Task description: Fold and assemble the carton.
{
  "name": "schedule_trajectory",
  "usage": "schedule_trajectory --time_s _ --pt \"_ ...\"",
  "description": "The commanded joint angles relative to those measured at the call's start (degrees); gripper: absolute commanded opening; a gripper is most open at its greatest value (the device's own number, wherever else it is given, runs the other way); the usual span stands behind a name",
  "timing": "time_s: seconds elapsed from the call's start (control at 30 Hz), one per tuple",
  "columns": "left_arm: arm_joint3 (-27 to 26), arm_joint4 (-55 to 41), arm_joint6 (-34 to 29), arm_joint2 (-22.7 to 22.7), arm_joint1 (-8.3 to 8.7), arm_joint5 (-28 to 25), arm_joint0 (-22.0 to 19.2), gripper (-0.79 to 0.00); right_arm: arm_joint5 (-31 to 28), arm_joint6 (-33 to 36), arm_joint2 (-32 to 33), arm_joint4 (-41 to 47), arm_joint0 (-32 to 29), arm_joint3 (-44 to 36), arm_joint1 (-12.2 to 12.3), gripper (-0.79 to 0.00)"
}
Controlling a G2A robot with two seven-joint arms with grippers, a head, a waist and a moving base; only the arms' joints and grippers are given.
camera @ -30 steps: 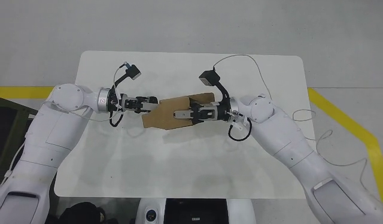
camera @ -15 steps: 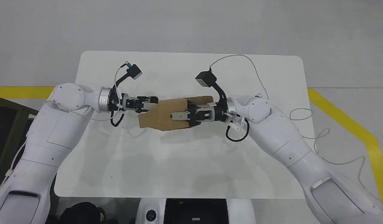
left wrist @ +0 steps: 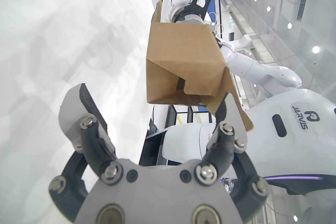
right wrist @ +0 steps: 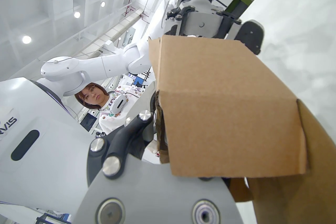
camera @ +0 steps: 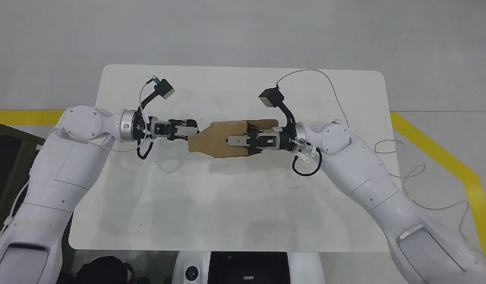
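Note:
A brown cardboard carton [camera: 216,138] is held above the white table's middle, lying roughly level between the two arms. My right gripper [camera: 234,141] is shut on its right part, with one finger lying along the top panel. In the right wrist view the carton [right wrist: 223,109] covers most of that gripper. My left gripper [camera: 190,128] stands open at the carton's left end. In the left wrist view that end of the carton [left wrist: 183,57] shows partly folded flaps, and one loose flap hangs beside a finger [left wrist: 224,114] of the left gripper [left wrist: 153,96].
The white table [camera: 304,208] lies under both arms, with bare surface in front of and behind the carton. A yellow floor stripe [camera: 429,143] runs past its right edge. A cable [camera: 326,86] loops over the table's far right.
The carton has swung from a tilt to nearly level and shifted a little to the right and away. The right gripper moved with it, the left staying open at its left end.

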Motion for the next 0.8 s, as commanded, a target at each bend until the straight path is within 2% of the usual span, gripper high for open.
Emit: schedule_trajectory --time_s 0.0,0.23,0.5,0.77 --pt "0.17 -0.32 0.04 -0.65 0.17 -0.03 0.16 0.0 0.02 0.02 0.71 -0.79 -0.25 0.76 0.29 -0.785" --pt "-1.39 -0.51 0.02 -2.13 0.6 -0.02 0.77 0.0 0.09 -0.7 2.47 -2.9 -1.03 1.97 0.66 -0.785" --pt "-5.28 7.61 0.76 0.06 0.5 1.74 0.1 0.0 0.78 -2.13 2.73 -4.67 -1.46 1.24 0.24 -0.785" --pt "-3.15 8.64 1.99 0.11 0.52 3.29 0.21 0.0 0.4 -1.82 2.87 -4.48 -1.55 0.01 -0.26 -0.785"
